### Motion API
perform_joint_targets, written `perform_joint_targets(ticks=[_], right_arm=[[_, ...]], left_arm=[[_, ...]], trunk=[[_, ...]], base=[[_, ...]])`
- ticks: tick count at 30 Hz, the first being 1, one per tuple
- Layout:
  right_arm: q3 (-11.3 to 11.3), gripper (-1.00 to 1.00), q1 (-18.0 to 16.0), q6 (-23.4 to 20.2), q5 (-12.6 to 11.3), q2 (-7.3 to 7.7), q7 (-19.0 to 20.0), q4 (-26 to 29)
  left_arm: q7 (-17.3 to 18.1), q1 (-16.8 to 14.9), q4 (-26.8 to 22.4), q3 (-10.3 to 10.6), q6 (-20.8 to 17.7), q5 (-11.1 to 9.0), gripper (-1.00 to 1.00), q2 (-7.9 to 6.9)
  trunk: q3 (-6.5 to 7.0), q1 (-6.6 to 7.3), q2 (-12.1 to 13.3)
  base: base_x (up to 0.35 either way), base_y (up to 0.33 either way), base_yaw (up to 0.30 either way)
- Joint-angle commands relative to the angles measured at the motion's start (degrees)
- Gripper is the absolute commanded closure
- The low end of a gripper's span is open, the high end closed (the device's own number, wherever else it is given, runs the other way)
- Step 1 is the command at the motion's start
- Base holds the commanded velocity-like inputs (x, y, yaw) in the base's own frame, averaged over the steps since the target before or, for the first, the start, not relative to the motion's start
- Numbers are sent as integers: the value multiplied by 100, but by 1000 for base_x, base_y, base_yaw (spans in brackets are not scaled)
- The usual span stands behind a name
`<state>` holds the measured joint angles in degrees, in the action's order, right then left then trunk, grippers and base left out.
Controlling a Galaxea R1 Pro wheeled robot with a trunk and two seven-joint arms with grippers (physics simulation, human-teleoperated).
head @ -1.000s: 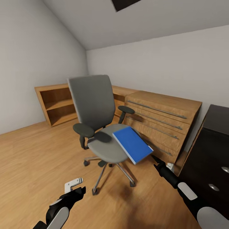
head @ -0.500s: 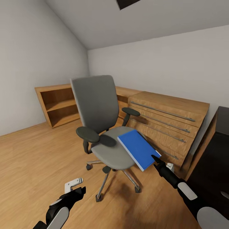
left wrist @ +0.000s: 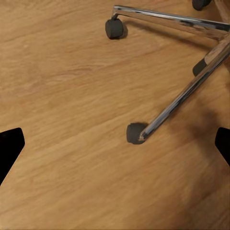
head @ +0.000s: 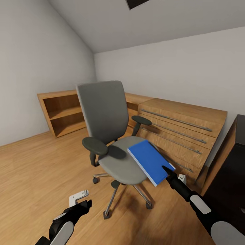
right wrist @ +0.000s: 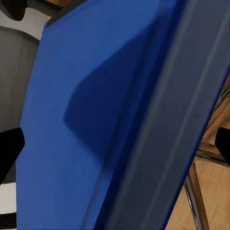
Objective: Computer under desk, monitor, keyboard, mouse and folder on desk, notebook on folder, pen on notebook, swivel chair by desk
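Note:
The grey swivel chair [head: 102, 112] stands in the middle of the room, its chrome base [left wrist: 187, 96] in the left wrist view. The blue folder [head: 149, 160] lies tilted on the seat's right front and overhangs the edge. My right gripper [head: 165, 168] is at the folder's near right corner. In the right wrist view the folder [right wrist: 96, 120] sits very close between the spread fingers of that gripper [right wrist: 115, 146], which is open. My left gripper [head: 81, 200] hangs low over the floor, open and holding nothing. The black desk [head: 234, 160] shows at the far right.
A light wood drawer cabinet [head: 180, 127] stands against the wall right behind the chair and folder. An open wood shelf unit [head: 63, 112] is at the back left. Wood floor stretches to the left of the chair. A chair caster [left wrist: 136, 133] lies just ahead of my left gripper.
The whole view has shifted, with chair, cabinet and desk sliding right, so the camera moved. My right gripper now overlaps the folder's near corner instead of sitting just short of it.

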<state>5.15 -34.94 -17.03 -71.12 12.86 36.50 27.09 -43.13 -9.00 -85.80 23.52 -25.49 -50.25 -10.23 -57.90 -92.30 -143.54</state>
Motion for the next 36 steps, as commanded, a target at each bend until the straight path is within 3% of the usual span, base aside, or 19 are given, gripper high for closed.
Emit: perform_joint_targets(ticks=[1,10,11,24,36], right_arm=[[29,-100,-4,-24,-60,6,10,-4],[30,-100,-4,-32,-60,9,12,-2],[30,100,-4,-36,-60,8,13,1],[23,100,-4,-30,-43,7,16,16],[21,100,-4,-21,-43,14,41,50]], left_arm=[[-46,-6,-7,12,-9,-36,-100,-1],[-46,-6,-7,12,-9,-36,-100,-4],[-46,-6,-8,12,-9,-37,-100,-4],[-46,-6,-7,12,-9,-36,-100,-5],[-48,-6,-7,12,-9,-34,-100,1]], trunk=[[-6,1,-2],[-6,1,-2],[-6,1,-2],[-6,1,-2],[260,32,14]], base=[[14,7,0],[3,1,0],[0,0,0],[0,0,0],[0,0,0]])
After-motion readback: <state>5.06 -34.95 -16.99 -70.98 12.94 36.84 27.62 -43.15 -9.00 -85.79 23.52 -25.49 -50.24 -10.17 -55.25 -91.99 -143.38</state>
